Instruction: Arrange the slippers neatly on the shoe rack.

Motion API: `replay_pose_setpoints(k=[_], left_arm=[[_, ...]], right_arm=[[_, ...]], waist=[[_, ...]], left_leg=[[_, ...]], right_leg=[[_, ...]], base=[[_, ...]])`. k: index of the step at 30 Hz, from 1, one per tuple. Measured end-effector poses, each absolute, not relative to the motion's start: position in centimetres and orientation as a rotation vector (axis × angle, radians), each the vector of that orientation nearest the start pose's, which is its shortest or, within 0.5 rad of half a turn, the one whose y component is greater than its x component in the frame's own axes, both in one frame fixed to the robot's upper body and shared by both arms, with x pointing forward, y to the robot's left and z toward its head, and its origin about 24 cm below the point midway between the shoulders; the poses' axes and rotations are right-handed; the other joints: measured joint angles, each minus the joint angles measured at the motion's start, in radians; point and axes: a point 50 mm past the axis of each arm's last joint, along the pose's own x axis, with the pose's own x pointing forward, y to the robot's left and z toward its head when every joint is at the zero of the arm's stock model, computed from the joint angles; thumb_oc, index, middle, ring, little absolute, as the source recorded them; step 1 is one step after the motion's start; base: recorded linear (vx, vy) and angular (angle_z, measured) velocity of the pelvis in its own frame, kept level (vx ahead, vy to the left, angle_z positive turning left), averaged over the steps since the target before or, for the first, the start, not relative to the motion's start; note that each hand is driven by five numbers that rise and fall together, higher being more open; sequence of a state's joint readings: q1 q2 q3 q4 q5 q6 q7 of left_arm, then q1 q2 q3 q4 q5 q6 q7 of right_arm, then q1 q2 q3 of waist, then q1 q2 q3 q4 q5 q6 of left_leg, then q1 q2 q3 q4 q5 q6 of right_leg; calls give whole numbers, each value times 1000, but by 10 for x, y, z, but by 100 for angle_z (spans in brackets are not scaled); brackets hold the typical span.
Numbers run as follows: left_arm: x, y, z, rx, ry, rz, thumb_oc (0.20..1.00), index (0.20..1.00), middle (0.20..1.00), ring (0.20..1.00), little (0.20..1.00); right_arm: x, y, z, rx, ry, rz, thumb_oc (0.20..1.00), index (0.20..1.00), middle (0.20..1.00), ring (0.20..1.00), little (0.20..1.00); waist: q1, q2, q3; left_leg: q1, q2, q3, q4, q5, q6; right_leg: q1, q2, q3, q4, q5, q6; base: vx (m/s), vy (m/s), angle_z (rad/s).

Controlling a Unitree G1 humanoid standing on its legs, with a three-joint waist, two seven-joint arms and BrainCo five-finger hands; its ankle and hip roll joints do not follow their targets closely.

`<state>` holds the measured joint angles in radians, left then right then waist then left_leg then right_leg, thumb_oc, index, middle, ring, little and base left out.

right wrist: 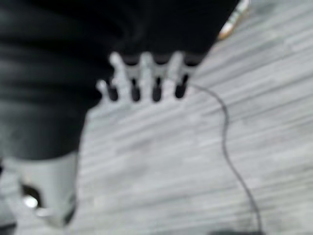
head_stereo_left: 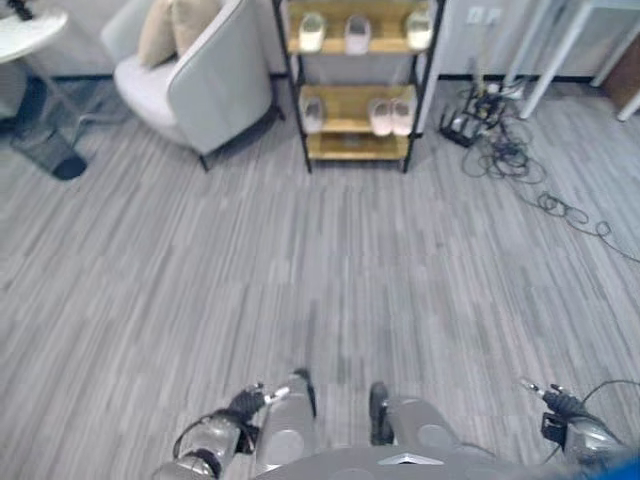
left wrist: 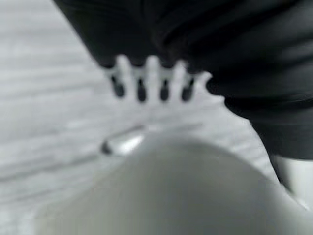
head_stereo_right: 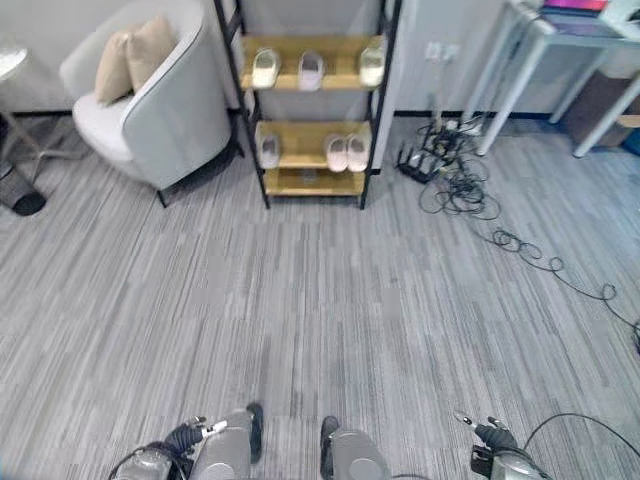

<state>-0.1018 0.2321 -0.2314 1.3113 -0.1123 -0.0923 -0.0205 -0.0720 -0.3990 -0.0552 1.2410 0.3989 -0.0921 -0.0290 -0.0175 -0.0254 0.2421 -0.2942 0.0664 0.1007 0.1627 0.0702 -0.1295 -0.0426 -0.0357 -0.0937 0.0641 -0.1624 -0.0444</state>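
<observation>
Six pale slippers point(head_stereo_right: 266, 68) sit on the wooden shoe rack point(head_stereo_right: 305, 180) by the far wall: three on its upper shelf, three on its lower. A grey armchair point(head_stereo_right: 170, 115) stands just beside it. The left robot hand point(head_stereo_left: 250, 400) and right robot hand point(head_stereo_left: 555, 400) hang low, fingers straight and holding nothing.

Shoe rack point(head_stereo_left: 356, 80) far ahead against wall, slippers point(head_stereo_left: 391, 116) on both shelves; armchair point(head_stereo_left: 195, 75) beside it.
</observation>
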Motion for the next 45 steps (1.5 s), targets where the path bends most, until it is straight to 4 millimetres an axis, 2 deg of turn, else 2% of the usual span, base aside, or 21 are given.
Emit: replay_pose_setpoints(k=[1,5,8,9,10,12,13,18,21,24,27,28,29,30,32,34,36,37,38,43,45], left_arm=[[112,216,-161,239,1156,-2,1000,1000,1000,1000,1000],[92,214,-166,196,1197,55,1000,1000,1000,1000,1000],[66,216,-171,206,1293,71,1000,1000,1000,1000,1000],[53,220,-172,225,1333,77,1000,1000,1000,1000,1000],[54,233,-169,265,1335,95,1000,1000,1000,1000,1000],[72,244,-164,303,1273,103,1000,1000,1000,1000,1000],[81,243,-162,314,1245,88,1000,1000,1000,1000,1000],[128,233,-151,310,1084,56,1000,1000,1000,1000,1000],[136,226,-150,267,1059,71,1000,1000,1000,1000,1000],[126,221,-155,271,1088,48,1000,1000,1000,1000,1000],[106,215,-161,257,1136,33,1000,1000,1000,1000,1000],[99,216,-163,263,1155,36,1000,1000,1000,1000,1000],[90,215,-165,253,1176,39,1000,1000,1000,1000,1000],[81,216,-167,232,1200,59,1000,1000,1000,1000,1000],[92,235,-161,213,1163,145,1000,1000,1000,1000,1000],[84,244,-160,212,1178,177,1000,1000,1000,1000,1000],[72,242,-163,193,1224,191,1000,1000,1000,1000,1000],[61,243,-165,169,1259,218,1000,1000,1000,1000,1000],[57,242,-166,161,1278,230,1000,1000,1000,1000,1000],[47,247,-167,118,1308,296,1000,1000,1000,1000,1000],[32,241,-170,83,1373,317,1000,1000,1000,1000,1000]], right_arm=[[120,-302,-130,-6,992,-515,1000,1000,1000,1000,1000],[131,-242,-145,1,993,-317,1000,1000,1000,1000,1000],[122,-237,-148,-42,1013,-254,1000,1000,1000,1000,1000],[118,-242,-148,-78,1027,-238,1000,1000,1000,1000,1000],[114,-245,-149,-89,1043,-240,1000,1000,1000,1000,1000],[118,-238,-149,-71,1025,-231,1000,1000,1000,1000,1000],[111,-239,-150,-61,1039,-240,1000,1000,1000,1000,1000],[108,-234,-152,-57,1049,-224,1000,1000,1000,1000,1000],[102,-238,-154,-61,1075,-233,1000,1000,1000,1000,1000],[85,-244,-158,-57,1137,-266,1000,1000,1000,1000,1000],[72,-258,-158,-60,1179,-322,1000,1000,1000,1000,1000],[77,-263,-155,-74,1159,-324,1000,1000,1000,1000,1000],[86,-270,-150,-95,1125,-329,1000,1000,1000,1000,1000],[97,-274,-146,-109,1089,-326,1000,1000,1000,1000,1000],[121,-263,-144,-93,1044,-308,1000,1000,1000,1000,1000],[122,-255,-146,-84,1041,-288,1000,1000,1000,1000,1000],[133,-252,-142,-97,1003,-258,1000,1000,1000,1000,1000],[134,-251,-142,-110,1007,-243,1000,1000,1000,1000,1000],[135,-251,-142,-122,1004,-233,1000,1000,1000,1000,1000],[140,-241,-142,-202,1000,-121,1000,1000,1000,1000,1000],[128,-245,-145,-233,1038,-103,1000,1000,1000,1000,1000]], waist=[[22,47,-4],[57,48,1],[71,9,-19],[67,29,-41],[56,9,-54],[43,-35,-47],[26,-39,-51],[-8,-11,-50],[-59,4,-44],[-66,18,-39],[-70,23,-45],[-44,26,-59],[-19,50,-75],[-10,62,-75],[40,-16,-20],[63,-78,-9],[88,-71,-1],[108,-60,4],[121,-48,8],[168,-37,-16],[166,-18,-64]], left_leg=[[33,23,-22,-159,2,3],[35,14,-108,-229,21,6],[90,-79,-80,-91,-3,74],[146,-64,-59,-131,3,100],[208,-49,-30,-139,-27,152],[239,-71,4,-129,-57,190],[289,-83,-1,-156,-72,209],[409,-96,-3,-211,-121,204],[468,-118,-28,-215,-166,145],[532,-111,-77,-174,-215,104],[387,-90,-59,312,-236,63],[308,-75,-54,489,-179,52],[226,-51,-84,631,-103,25],[145,-29,-102,779,-16,26],[-71,3,-52,972,-62,94],[-84,-32,-18,674,-106,106],[-83,-46,-5,403,-87,85],[-23,-48,17,23,-44,75],[-1,-33,38,-123,-24,76],[-10,-44,52,-173,2,106],[66,-97,75,-96,11,218]], right_leg=[[3,34,-26,65,-1,-4],[61,44,89,96,-35,-23],[106,-12,120,107,-61,73],[70,7,102,212,-64,118],[-81,-6,83,559,-92,177],[-264,-94,6,891,79,212],[-287,-157,-72,939,43,199],[-336,-161,-161,474,2,188],[-309,-129,-198,76,176,189],[-230,-99,-167,40,215,165],[-119,-74,-123,46,240,49],[-104,-52,-110,43,241,-33],[-100,-15,-95,53,217,-48],[-92,15,-84,53,196,-96],[-33,35,-85,64,134,-126],[5,34,-82,37,124,-63],[60,70,-83,5,96,-46],[127,99,-92,-43,67,-18],[153,116,-105,-45,58,-5],[300,138,-72,-88,1,28],[316,135,-84,25,-35,86]], base=[[581,274,-1],[352,162,-28],[376,206,-60],[491,290,-79],[519,283,-71],[426,180,-31],[366,67,-18],[532,-74,-2],[524,-173,41],[438,-181,63],[247,-204,65],[269,-317,-37],[307,-278,-64],[362,-207,-61],[541,-75,-14],[399,11,-12],[557,71,-16],[642,118,-6],[486,92,-1],[431,164,-14],[401,245,-4]])
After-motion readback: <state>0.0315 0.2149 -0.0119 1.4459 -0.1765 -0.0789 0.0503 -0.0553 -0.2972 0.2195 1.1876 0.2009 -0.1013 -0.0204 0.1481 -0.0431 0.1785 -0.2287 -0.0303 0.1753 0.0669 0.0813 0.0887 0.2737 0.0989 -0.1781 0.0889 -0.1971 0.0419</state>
